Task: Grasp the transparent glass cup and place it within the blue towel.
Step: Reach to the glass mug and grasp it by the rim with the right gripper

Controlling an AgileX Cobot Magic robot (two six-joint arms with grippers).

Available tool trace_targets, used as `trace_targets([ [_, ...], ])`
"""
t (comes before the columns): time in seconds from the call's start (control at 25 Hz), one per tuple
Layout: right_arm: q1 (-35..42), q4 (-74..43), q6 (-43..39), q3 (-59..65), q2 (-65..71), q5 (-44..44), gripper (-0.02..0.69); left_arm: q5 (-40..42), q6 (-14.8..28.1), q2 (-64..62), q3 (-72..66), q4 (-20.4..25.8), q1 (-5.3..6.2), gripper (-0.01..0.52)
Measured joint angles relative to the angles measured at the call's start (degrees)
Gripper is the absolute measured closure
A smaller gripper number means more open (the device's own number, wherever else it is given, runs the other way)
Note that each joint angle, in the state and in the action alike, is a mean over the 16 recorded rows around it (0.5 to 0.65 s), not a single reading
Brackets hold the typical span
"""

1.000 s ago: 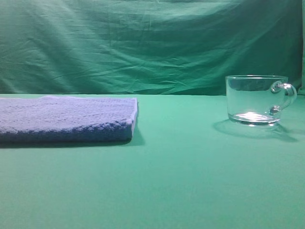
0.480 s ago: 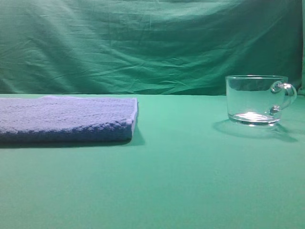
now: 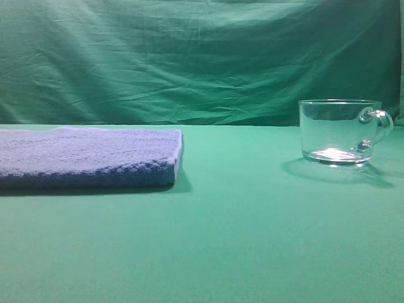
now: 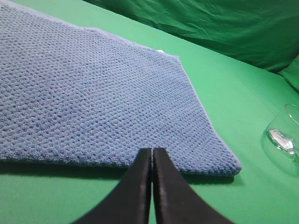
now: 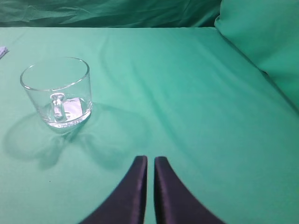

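A: Anything shifted across the three exterior high pictures?

B: Nothing I can find. The transparent glass cup [image 3: 339, 131] stands on the same spot at the right of the green tabletop [image 3: 240, 227], handle to the right as before, its shadow the same shape

A: And the blue towel [image 3: 88, 158]?

B: Same place at the left, same edges and folds, well apart from the cup

A: The arms?

B: Neither enters that view in any of the three pictures. The wrist views come only as of now, so they cannot be compared with anything earlier
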State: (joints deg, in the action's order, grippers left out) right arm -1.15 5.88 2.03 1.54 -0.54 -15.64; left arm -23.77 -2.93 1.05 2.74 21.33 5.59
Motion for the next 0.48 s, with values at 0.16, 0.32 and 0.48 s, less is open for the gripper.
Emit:
trace_targets([
  [0.16,-1.5,3.8,0.2,-1.1,0.9,2.5,0.613,0.0,0.0,0.0,0.0,0.0,0.0,0.514],
  [0.32,-4.1,7.5,1.5,-4.3,4.3,2.5,0.613,0.0,0.0,0.0,0.0,0.0,0.0,0.514],
  [0.48,-7.0,10.0,3.9,-9.2,11.0,-0.8,0.613,0.0,0.0,0.0,0.0,0.0,0.0,0.514],
])
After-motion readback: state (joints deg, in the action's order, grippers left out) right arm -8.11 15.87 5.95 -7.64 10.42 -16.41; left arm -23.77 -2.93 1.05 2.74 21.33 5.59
